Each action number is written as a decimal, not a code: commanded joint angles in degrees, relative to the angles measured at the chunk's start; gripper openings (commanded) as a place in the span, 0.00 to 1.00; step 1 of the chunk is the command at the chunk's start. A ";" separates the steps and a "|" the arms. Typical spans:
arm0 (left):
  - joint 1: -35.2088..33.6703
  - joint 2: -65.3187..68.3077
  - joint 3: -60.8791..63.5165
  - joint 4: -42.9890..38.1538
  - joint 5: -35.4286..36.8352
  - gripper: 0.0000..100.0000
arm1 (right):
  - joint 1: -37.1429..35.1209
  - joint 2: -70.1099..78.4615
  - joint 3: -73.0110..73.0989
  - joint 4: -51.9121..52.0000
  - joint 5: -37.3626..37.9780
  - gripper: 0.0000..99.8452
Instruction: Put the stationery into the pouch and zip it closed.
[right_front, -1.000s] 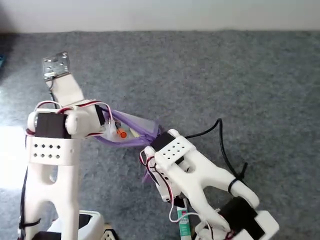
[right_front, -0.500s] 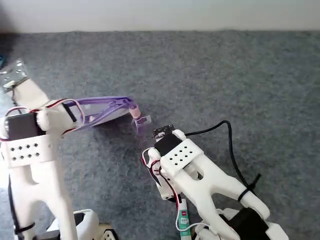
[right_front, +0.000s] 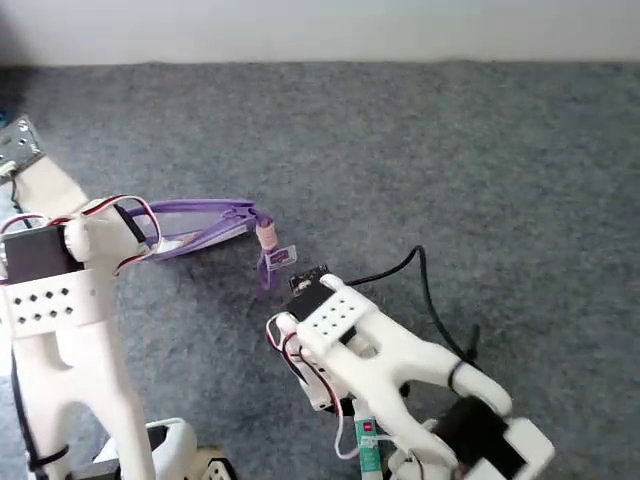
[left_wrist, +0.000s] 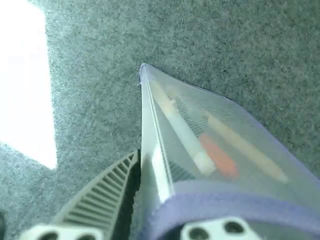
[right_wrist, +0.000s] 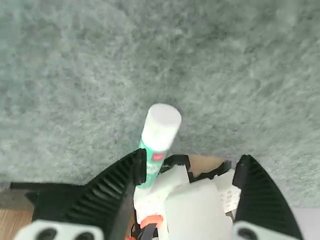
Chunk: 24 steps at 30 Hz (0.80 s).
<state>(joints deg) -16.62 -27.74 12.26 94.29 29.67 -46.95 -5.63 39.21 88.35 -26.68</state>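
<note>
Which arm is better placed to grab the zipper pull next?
Right, probably. The left gripper is shut on the pouch at one end; the zipper pull hangs at its other end, near the right gripper, which is open and empty.

Both arms are white plastic shells: left arm (right_front: 75, 330), right arm (right_front: 390, 350). Hole-grid plates on each. Black servo block (right_front: 22, 255). Red-white wire loops (right_front: 300, 365), black cable (right_front: 414, 251). Right fingers (right_wrist: 112, 185) black, ribbed.

Grey carpet (right_front: 480, 160) stretches back to a white wall (right_front: 320, 30). A bright white patch (left_wrist: 22, 80) lies on it.
</note>
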 joint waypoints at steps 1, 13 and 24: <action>-0.62 -0.09 -2.95 0.44 0.79 0.01 | -0.31 5.67 -0.35 -3.38 -0.88 0.28; -0.62 -0.09 -2.95 0.44 0.79 0.01 | -0.40 17.01 -0.44 -7.60 -0.97 0.25; -0.62 -0.09 -2.95 0.44 0.79 0.01 | -0.48 16.84 -0.44 -4.88 -0.97 0.04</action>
<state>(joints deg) -16.62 -27.74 12.26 94.29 29.67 -46.68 10.90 38.07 82.11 -27.03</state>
